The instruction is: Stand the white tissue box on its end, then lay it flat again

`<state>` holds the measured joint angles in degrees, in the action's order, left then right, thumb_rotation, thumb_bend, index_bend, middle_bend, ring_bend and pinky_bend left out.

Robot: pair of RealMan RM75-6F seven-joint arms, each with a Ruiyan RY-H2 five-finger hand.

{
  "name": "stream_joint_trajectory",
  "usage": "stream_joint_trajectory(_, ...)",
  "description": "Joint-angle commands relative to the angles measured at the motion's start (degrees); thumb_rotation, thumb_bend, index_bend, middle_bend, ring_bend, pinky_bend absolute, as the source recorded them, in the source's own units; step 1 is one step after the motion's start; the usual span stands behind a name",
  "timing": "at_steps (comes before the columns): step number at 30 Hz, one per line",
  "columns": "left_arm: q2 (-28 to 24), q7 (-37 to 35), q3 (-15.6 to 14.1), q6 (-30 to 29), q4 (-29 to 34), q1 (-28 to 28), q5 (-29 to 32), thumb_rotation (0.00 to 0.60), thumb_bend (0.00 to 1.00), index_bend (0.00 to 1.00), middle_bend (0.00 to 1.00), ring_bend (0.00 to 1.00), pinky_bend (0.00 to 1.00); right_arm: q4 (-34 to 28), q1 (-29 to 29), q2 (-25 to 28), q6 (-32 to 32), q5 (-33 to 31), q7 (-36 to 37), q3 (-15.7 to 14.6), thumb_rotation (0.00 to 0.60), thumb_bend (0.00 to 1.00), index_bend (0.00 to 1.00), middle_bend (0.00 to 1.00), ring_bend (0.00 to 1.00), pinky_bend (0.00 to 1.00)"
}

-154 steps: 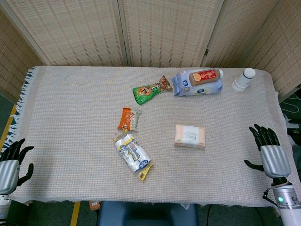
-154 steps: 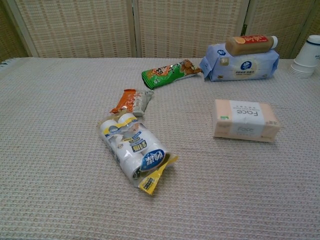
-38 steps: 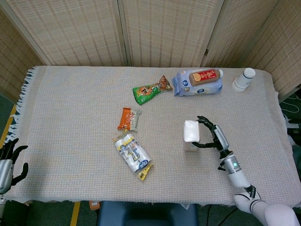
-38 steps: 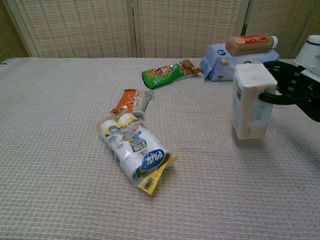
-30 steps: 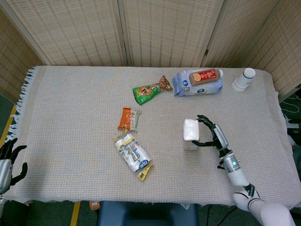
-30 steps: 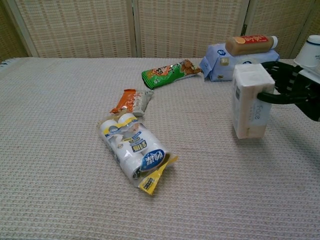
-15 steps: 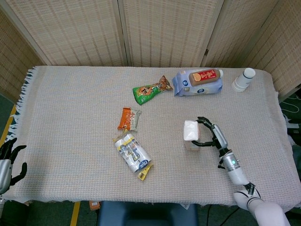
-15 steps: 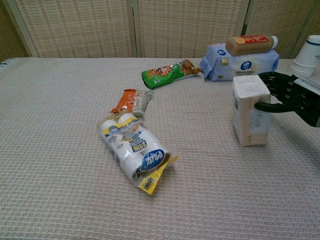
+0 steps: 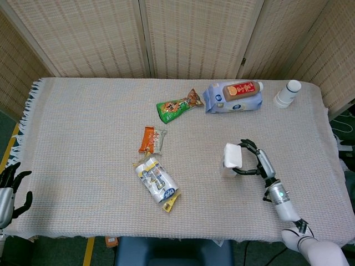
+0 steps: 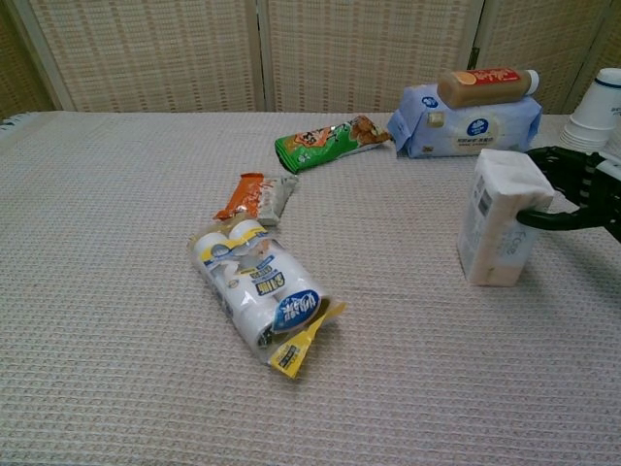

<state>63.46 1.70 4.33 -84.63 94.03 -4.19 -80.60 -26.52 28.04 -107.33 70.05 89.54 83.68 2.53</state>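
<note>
you get even, soft light from above, only faint shadows on the table cloth, no glare, both views sharp, your chest view slightly bowed at its edges

Woven reed folding screens behind, pale knit-textured tablecloth with fringed edge, even indoor light

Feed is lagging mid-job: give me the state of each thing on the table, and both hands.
white tissue box: on end, tipped toward right hand
right hand: grips the box's top
left hand: idle at the table edge, holding nothing
brown bottle: lying on blue pack
paper cups: stacked upside down
</note>
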Motion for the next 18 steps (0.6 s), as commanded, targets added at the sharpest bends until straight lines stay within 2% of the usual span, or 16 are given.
stream_joint_trajectory(1, 0.04, 0.17, -0.04, 0.15, 0.0, -0.06, 0.05, 0.6, 0.49, 0.23, 0.0, 0.0, 0.12, -1.32, -0.49, 1.12, -0.58, -0.1, -0.99, -0.52, 0.6, 0.09, 0.47, 0.44, 0.32, 0.0)
stream_joint_trajectory(7, 0.17, 0.43, -0.03, 0.27, -0.04, -0.12, 0.14, 0.6, 0.49, 0.23, 0.0, 0.0, 0.12, -3.67, -0.24, 3.04, -0.1, 0.72, -1.82, -1.29, 0.6, 0.09, 0.35, 0.43, 0.29, 0.0)
stream_joint_trajectory(18, 0.16, 0.35, 0.03, 0.2, -0.07, -0.1, 0.19, 0.6, 0.49, 0.23, 0.0, 0.0, 0.12, -10.31, 0.82, 8.0, -0.21, 1.51, -3.46, -1.91, 0.6, 0.09, 0.07, 0.23, 0.16, 0.0)
